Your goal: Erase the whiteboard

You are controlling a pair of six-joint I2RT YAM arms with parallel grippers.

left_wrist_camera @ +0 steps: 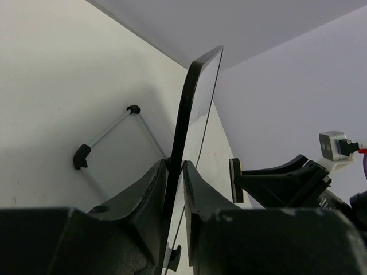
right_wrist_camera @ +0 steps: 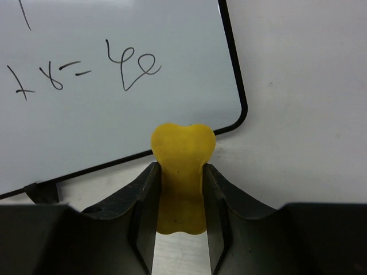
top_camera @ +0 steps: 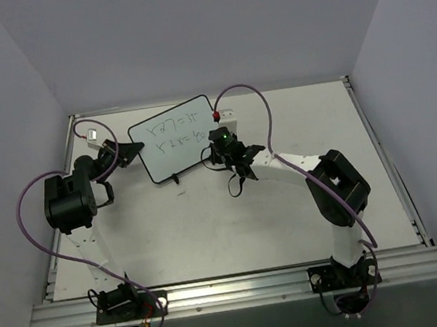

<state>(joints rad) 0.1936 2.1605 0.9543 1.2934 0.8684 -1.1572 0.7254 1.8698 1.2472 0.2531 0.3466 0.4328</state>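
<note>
The whiteboard [top_camera: 175, 141] stands tilted at the back of the table, with two lines of dark handwriting on it. My left gripper [top_camera: 131, 151] is at its left edge. In the left wrist view the board's black rim [left_wrist_camera: 192, 103] runs edge-on between the jaws, and the left gripper [left_wrist_camera: 175, 166] is closing on it. My right gripper [top_camera: 220, 139] is at the board's right side, shut on a yellow eraser [right_wrist_camera: 182, 154]. The eraser's tip lies over the lower right corner of the whiteboard [right_wrist_camera: 114, 114], below the marks. The right gripper [right_wrist_camera: 179, 169] squeezes the eraser at its waist.
The small grey block [top_camera: 92, 134] at the back left is the left gripper's camera. A white and red piece [top_camera: 220, 116] sits behind the right gripper. A wire prop with black caps [left_wrist_camera: 109, 137] stands behind the board. Walls close in on three sides, and a metal rail [top_camera: 235, 289] runs along the near edge.
</note>
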